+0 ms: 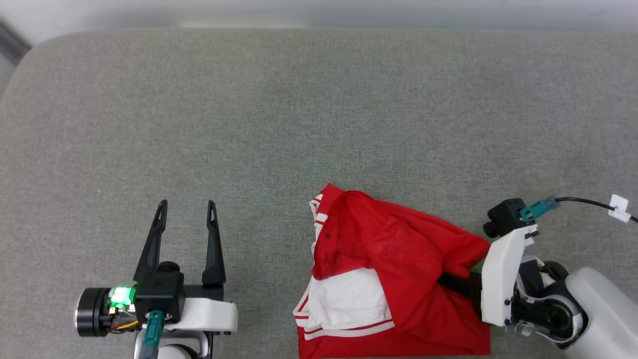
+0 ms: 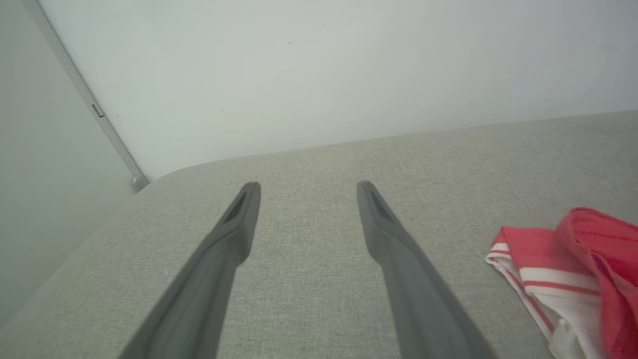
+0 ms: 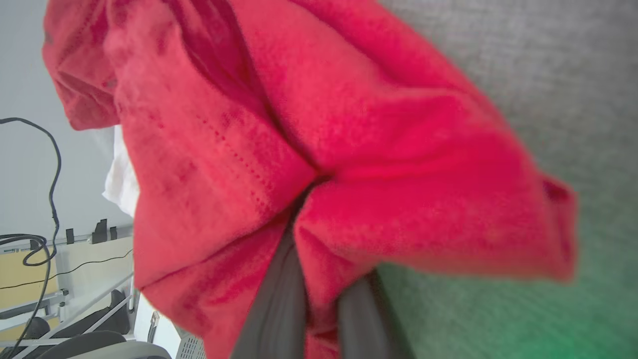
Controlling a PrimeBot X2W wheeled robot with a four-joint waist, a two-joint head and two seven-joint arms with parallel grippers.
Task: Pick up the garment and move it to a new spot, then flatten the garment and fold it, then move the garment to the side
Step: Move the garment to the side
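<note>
The first of the three stages looks finished; the second, the flattening and folding, appears well along.

The grey cushion (image 1: 319, 99) is mostly bare cloth. The garment (image 1: 398, 259) sits at the cushion's near edge, right of its middle. It is a loosely folded bundle of red with white cloth and striped trim showing, and straight near and right edges. Most of it rests on the cushion, while its right side is gathered into a peak.

At the cushion's near right corner, the right gripper (image 1: 451, 283) reaches into that peak. Its two dark fingers are pressed together with red fabric pinched between them, so I judge the grasp made.

Over the cushion's near left part, well apart from the shirt, the left gripper (image 1: 187, 203) hangs with its fingers spread wide and nothing between them.

What is left, as I judge it: finishing the fold of the shirt and moving it aside.
</note>
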